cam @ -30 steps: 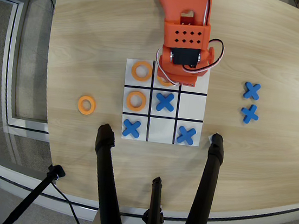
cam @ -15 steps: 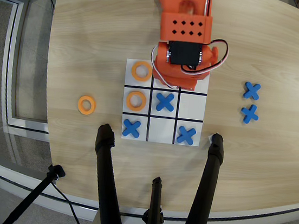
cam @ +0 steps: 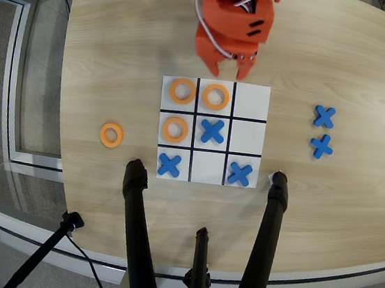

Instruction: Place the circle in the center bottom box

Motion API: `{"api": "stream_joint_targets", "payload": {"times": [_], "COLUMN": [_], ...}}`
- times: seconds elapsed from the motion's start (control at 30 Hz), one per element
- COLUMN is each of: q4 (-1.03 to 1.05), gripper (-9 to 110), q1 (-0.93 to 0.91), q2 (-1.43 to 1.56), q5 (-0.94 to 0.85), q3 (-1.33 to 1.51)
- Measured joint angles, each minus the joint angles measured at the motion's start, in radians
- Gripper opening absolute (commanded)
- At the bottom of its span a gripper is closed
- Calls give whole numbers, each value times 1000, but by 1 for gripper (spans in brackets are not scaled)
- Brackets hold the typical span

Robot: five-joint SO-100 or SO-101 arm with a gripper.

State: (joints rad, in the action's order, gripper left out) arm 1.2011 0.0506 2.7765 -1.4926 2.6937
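Overhead view. Arm cut off by top edge; only the orange gripper shows, fingertips slightly parted, holding nothing, above the grid sheet [cam: 249,121]. Black tripod legs [cam: 136,228] cover part of the worktop [cam: 119,51] at bottom. No readable writing. Loose circle [cam: 111,135] lies on bare wood left of the sheet. Centre cell of the top row [cam: 216,97], nearest the arm, holds an orange ring.

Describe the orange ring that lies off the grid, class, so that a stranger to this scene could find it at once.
Start at the white grid sheet in the middle of the wooden table. Look past its left edge in the overhead view, level with the middle row. There lies the circle, alone on bare wood; the other three orange rings all sit inside cells.
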Motion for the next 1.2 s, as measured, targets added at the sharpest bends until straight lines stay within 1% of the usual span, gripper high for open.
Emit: {"api": "stream_joint_targets", "payload": {"times": [0.17,0.3,0.37,0.43,0.6,0.73,0.83,0.93,1.2], "q4": [55,95,101,101,100,114,123,130,140], "gripper": [13,13,5,0,0,0,0,0,0], "q1": [38,51,40,52,31,-55,-193,-403,-1132], "q2": [365,540,558,580,578,580,580,581,600], "q5": [0,-2,-8,-8,-8,-6,-6,-6,-6], "q3": [311,436,451,453,453,453,453,453,453]}}
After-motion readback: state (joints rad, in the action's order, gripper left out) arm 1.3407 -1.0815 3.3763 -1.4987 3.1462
